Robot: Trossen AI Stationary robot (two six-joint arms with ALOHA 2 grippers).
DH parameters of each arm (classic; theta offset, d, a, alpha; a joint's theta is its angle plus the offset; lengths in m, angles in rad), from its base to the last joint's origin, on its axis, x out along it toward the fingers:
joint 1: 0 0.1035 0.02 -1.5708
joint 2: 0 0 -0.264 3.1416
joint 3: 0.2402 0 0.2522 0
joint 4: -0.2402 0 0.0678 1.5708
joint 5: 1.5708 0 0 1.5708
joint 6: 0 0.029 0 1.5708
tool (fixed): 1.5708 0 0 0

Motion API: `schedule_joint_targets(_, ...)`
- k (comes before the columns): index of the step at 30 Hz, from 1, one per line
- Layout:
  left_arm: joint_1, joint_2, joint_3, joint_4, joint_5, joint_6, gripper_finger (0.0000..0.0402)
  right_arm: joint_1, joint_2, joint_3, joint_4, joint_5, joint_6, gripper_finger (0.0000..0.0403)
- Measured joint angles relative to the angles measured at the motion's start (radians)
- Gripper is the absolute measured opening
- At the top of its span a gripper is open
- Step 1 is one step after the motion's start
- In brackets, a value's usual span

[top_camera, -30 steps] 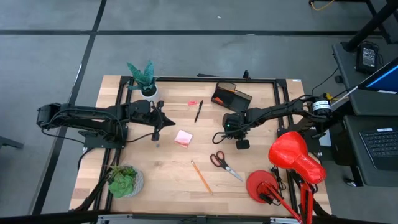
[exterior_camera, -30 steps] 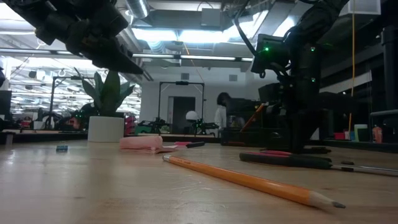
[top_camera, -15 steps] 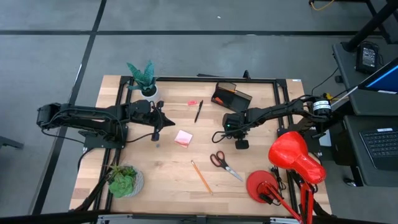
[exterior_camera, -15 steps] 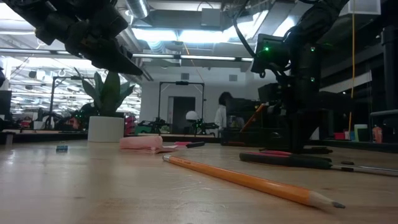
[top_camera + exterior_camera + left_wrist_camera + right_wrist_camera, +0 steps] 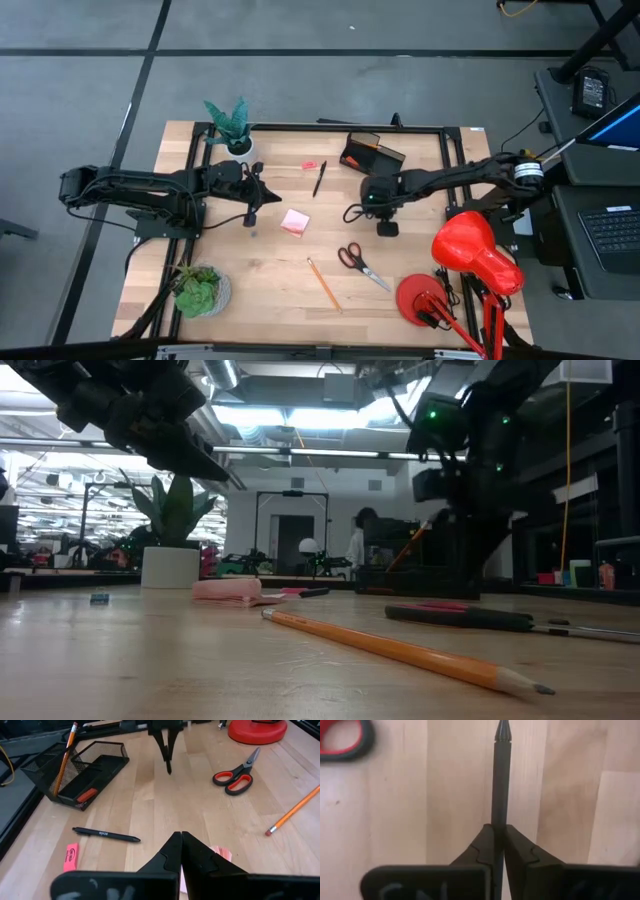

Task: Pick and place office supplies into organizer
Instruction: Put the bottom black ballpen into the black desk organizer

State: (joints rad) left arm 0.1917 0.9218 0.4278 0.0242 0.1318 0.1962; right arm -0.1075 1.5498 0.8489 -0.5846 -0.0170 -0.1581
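My right gripper [image 5: 376,208] stands near the table's middle, just on the near side of the black mesh organizer [image 5: 371,155], and is shut on a black pen [image 5: 501,780]. An orange pencil [image 5: 64,757] leans in the organizer. My left gripper [image 5: 251,215] hovers shut, left of the pink sticky-note pad [image 5: 294,222]. A second black pen [image 5: 319,179], a pink eraser [image 5: 309,165], red-handled scissors [image 5: 358,262] and an orange pencil [image 5: 323,284] lie flat on the wood. My right gripper pinches the black pen's barrel [image 5: 500,820] between its two fingers. The pen lies across the fingers and sticks out past them. The fingers point down from above, and the pen is held roughly level above the table.
A potted plant [image 5: 228,125] stands at the far left corner and another [image 5: 200,290] at the near left. A red desk lamp [image 5: 455,265] fills the near right corner. Bare wood lies between the sticky pad and my right gripper.
My right gripper has risen with the pen and moved slightly toward the organizer. The left arm has kept still.
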Motion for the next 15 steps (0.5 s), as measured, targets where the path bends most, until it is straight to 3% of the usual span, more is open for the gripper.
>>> schedule_joint_targets(15, 0.000, 0.000, 0.000, -0.011, 0.000, 0.017, 0.0001, 0.000, -0.163, 0.000, 0.109, -0.003, 0.046, 0.0021)
